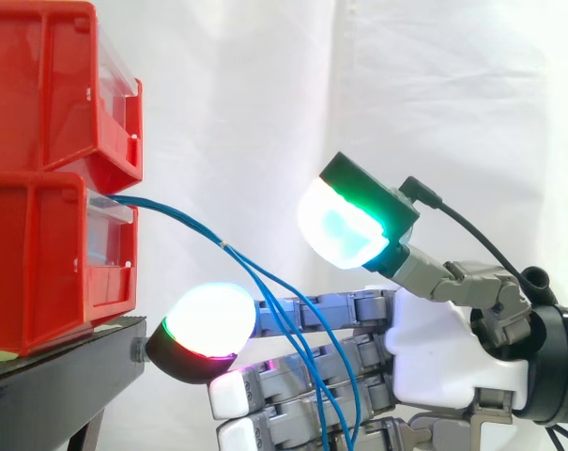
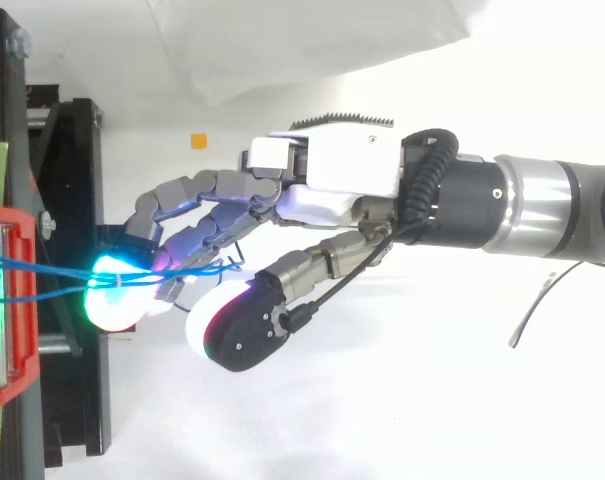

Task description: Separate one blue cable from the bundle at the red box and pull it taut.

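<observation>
Cables, thin and blue, run nearest in the side view. They come out of the front of the lower red bin on the left. Then they slope down to the right and cross in front of the fingers. Partway along they split into a few strands.

Just behind them is the hand, which comes in from the right. It is wide: the fingers reach almost straight to the left, and the thumb sticks up well apart from them. Seen from above, the cables run from the bin across the glowing fingertips. I cannot tell if they touch.

An upper red bin sits on the lower one, and both rest on a black stand. Far behind hangs a white curtain.
</observation>
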